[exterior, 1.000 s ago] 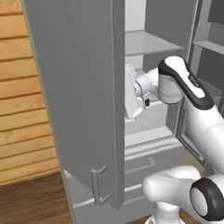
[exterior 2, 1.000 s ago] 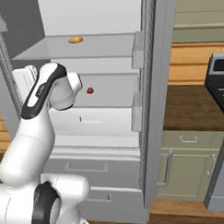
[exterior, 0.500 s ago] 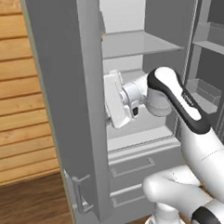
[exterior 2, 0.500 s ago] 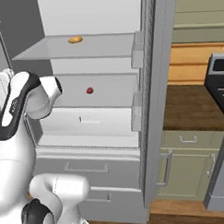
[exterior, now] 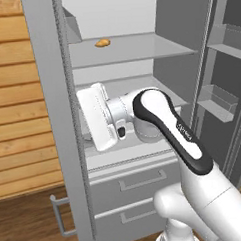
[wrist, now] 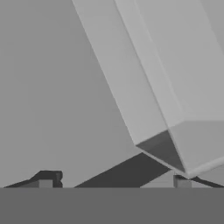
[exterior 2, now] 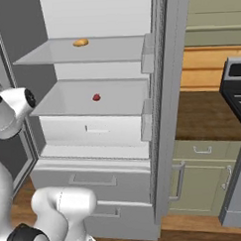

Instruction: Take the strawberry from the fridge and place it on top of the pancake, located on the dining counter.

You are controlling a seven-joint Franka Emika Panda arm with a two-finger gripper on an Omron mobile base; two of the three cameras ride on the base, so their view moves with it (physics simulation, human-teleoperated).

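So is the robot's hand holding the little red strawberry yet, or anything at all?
No, nothing is held. The gripper is open with grey fridge surfaces in front of it. The strawberry sits alone on the middle shelf of the fridge.

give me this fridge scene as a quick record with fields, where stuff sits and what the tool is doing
fridge: tall light-grey double-door fridge, doors open
upper shelf: small orange-yellow lumpy food item
middle shelf: tiny roundish red strawberry, lying free, nothing touching it
below shelves: two closed grey drawers
tool: two-finger tool, open, holding nothing
arm: white arm's hand close to the inner face of the open left door, apart from the strawberry
task state: strawberry not yet picked
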